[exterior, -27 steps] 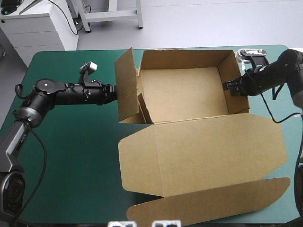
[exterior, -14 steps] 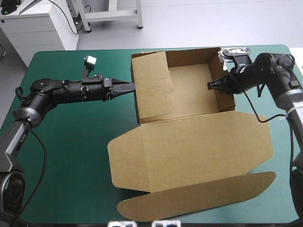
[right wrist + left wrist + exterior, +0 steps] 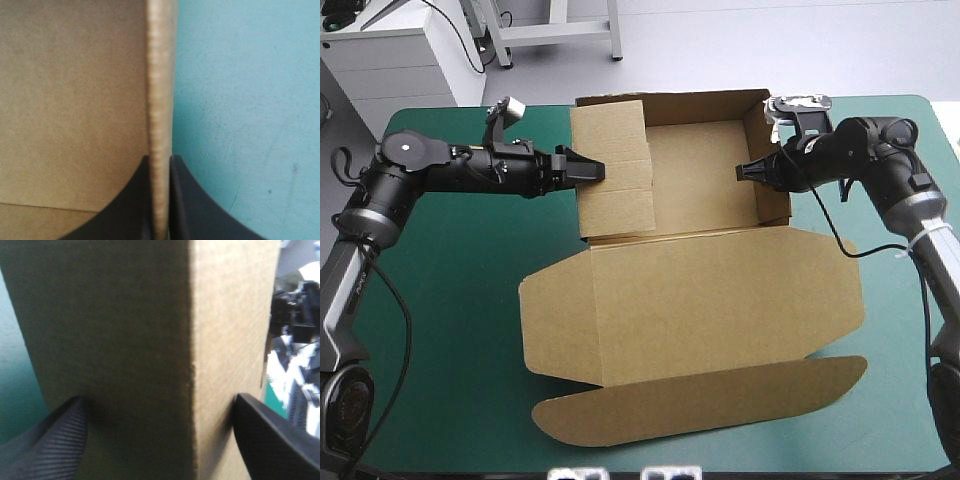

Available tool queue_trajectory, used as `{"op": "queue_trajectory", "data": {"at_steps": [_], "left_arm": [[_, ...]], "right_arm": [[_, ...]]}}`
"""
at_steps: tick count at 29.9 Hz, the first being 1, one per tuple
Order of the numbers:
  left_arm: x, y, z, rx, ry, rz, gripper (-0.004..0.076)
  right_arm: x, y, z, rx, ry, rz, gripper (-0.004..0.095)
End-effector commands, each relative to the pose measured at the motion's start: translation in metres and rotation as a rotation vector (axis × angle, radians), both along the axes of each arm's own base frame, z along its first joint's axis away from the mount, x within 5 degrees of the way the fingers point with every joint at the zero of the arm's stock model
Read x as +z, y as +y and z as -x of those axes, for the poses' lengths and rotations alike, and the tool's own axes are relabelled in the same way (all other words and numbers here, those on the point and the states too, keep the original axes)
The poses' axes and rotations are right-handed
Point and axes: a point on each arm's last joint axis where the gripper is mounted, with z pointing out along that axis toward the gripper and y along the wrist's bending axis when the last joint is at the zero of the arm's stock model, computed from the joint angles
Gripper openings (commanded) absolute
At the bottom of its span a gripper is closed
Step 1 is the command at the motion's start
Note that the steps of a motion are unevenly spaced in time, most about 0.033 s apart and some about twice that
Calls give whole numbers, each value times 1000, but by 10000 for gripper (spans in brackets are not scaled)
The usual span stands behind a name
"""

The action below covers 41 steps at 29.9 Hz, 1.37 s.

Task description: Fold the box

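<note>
The brown box (image 3: 705, 185) stands as an open tray near the table's far edge, its lid (image 3: 700, 300) lying flat toward the front. Its left wall flap (image 3: 612, 170) leans inward over the tray floor. My left gripper (image 3: 590, 170) is at that flap from the left. In the left wrist view its fingers (image 3: 55, 440) stand wide apart, with a corner of the box (image 3: 150, 340) between them, and the left gripper (image 3: 159, 400) is open. My right gripper (image 3: 742, 172) is shut on the right wall's rim (image 3: 160, 75), the right gripper (image 3: 160, 159) pinching the board's edge.
The lid's rounded tuck flap (image 3: 700, 412) reaches close to the table's front edge. Bare teal-green cover (image 3: 440, 300) lies to the left of the lid and beyond the box's right wall (image 3: 240, 100).
The box has slid left and toward the far edge, my right arm moving with it. Its left flap swung from standing outward to leaning inward. My left gripper went from shut to open.
</note>
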Motion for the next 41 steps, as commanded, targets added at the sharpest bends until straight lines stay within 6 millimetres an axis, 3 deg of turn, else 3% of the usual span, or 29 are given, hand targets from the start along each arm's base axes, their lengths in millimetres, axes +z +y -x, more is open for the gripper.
{"op": "queue_trajectory", "data": {"at_steps": [1, 7, 11, 24, 26, 32, 38, 41], "left_arm": [[34, -11, 9, 69, -115, -119, 489], [54, -36, 14, 112, -186, -259, 464], [45, -45, 14, 111, -147, -345, 464], [39, -49, 6, 170, -64, -280, 456], [36, -45, 5, 196, -61, -323, 420], [38, -44, 1, 241, -82, -318, 169], [40, -44, 1, 239, -104, -317, 141], [41, -44, 1, 227, -121, -325, 73]], "right_arm": [[31, 2, 8, -30, -129, -85, -16], [30, 1, 7, -57, -123, -97, -16], [30, 1, 7, -57, -123, -97, -16], [31, 1, 6, -56, -132, -100, -16], [31, 1, 6, -56, -132, -100, -16], [32, 1, 6, -57, -146, -103, -16], [32, 1, 4, -57, -156, -102, -16], [31, 1, 5, -45, -145, -91, -16]]}}
